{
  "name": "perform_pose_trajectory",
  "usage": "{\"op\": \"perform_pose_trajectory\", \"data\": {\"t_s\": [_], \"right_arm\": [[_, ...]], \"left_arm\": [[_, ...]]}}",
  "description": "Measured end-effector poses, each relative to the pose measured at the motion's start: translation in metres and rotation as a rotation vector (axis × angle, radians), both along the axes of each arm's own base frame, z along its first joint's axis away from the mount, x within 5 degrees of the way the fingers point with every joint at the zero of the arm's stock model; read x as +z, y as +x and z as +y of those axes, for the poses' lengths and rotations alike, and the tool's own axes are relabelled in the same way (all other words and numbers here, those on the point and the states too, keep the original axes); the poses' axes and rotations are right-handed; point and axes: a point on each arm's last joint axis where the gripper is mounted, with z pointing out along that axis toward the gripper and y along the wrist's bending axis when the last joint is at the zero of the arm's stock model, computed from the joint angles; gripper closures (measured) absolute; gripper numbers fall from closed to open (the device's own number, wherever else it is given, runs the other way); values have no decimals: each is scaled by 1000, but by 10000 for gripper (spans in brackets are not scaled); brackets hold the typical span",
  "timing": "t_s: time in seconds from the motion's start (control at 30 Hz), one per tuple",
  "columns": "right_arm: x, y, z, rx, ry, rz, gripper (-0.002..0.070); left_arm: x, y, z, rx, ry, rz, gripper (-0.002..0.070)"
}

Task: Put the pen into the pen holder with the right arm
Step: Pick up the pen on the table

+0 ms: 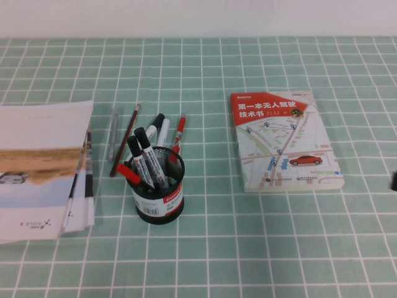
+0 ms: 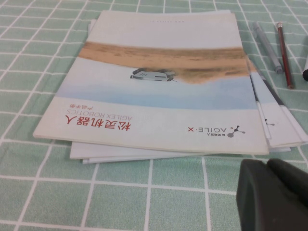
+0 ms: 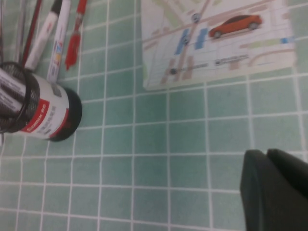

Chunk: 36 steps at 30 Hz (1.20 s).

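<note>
Red against the green-checked tablecloth [image 1: 260, 248], the pen [image 1: 180, 133] lies flat just behind the pen holder [image 1: 160, 192], beside two white markers [image 1: 160, 127], apparently laid out within easy reach of the cup it must enter. The right gripper [image 3: 276, 190] sits at the table's right edge, near the book [image 1: 282, 139] and well apart from the pen, its fingers pressed together and holding nothing. The left gripper [image 2: 272, 195] rests beside the stacked brochures [image 2: 163, 82], likewise closed and empty, seemingly parked.
</note>
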Motion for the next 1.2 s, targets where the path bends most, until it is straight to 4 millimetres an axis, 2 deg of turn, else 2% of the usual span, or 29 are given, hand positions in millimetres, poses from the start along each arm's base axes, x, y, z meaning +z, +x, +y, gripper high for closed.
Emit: {"op": "perform_pose_trajectory", "data": {"t_s": [0.2,0.47,0.53,0.73,0.93,1.03,1.2], "right_arm": [[-1,64,41,139,-64,102,696],[-16,136,136,282,-156,151,696],[-25,154,163,312,-173,170,696],[-42,201,217,340,-202,243,655],[-59,240,250,299,-233,256,508],[-61,254,262,279,-223,219,433],[-70,270,276,255,-219,153,398]], "left_arm": [[0,0,0,0,0,0,679],[0,0,0,0,0,0,679],[0,0,0,0,0,0,679],[0,0,0,0,0,0,679],[0,0,0,0,0,0,679],[0,0,0,0,0,0,679],[0,0,0,0,0,0,679]]}}
